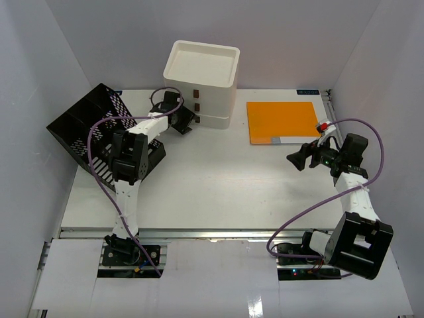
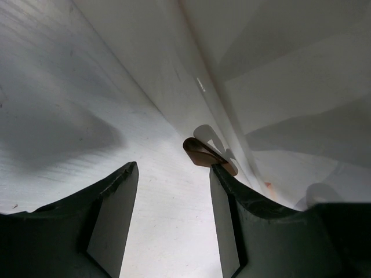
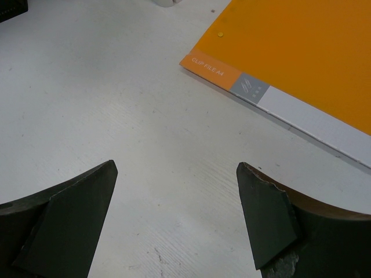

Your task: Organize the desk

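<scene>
From above, the desk fills the space between the white walls, with its rail along the near edge. A drawer box stands at the far edge, a black mesh rack sits tilted at the far left corner, and an orange file lies flat toward the far right corner. The left claw is at the drawer fronts and the right claw hovers by the file's near edge.

In the left wrist view the claw is spread, pinching nothing. A small brown handle shows just past its right fingertip; it looks stiff and narrow, best taken squarely across its width.

In the right wrist view the claw is spread wide over bare desk, with the file's near corner just beyond. The desk itself is likely heavy and fixed, with a smooth top that lets things slide. The file seems light, thin and slippery, so an edge pinch suits it
</scene>
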Motion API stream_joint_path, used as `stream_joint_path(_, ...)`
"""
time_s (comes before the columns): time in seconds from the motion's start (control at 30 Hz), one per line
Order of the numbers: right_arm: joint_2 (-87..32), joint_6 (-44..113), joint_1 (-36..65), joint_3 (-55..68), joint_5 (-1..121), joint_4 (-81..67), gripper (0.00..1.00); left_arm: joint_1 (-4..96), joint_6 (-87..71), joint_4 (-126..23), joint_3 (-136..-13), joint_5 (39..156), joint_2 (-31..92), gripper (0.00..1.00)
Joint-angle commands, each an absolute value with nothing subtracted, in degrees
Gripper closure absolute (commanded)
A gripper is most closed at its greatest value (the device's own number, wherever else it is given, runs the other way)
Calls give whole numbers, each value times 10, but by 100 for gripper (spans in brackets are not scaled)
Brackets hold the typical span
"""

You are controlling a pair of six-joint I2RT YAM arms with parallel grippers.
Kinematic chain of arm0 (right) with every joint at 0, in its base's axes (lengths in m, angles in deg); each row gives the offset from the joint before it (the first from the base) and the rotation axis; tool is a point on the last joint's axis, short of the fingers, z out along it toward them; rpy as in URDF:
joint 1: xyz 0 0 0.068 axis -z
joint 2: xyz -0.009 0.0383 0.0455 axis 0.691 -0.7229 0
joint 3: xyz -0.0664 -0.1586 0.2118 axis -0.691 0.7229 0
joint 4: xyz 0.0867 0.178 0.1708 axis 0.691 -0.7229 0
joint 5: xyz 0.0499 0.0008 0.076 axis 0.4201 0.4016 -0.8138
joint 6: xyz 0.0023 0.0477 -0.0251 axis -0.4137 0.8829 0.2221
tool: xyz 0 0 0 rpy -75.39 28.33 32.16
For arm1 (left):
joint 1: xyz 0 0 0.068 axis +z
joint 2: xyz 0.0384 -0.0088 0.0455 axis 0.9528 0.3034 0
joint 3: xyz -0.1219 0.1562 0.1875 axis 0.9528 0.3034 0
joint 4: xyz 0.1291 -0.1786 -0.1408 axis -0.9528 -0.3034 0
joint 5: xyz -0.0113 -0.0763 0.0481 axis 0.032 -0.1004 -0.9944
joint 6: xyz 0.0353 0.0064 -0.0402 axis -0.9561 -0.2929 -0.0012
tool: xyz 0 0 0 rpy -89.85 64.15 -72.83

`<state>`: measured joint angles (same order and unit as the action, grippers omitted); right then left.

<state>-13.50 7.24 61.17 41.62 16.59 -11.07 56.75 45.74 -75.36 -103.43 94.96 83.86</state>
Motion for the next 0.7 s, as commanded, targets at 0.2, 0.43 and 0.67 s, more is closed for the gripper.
stream_joint_path(0.2,-139,62,623,419,159,-100,10,574,484,-674,-1025,988,813,33)
stream_joint_path(0.43,-140,55,624,419,155,-103,10,576,473,-645,-986,1013,786,29)
stream_joint_path(0.67,-141,-86,624,420,105,-176,10,576,409,-552,-816,1061,638,26)
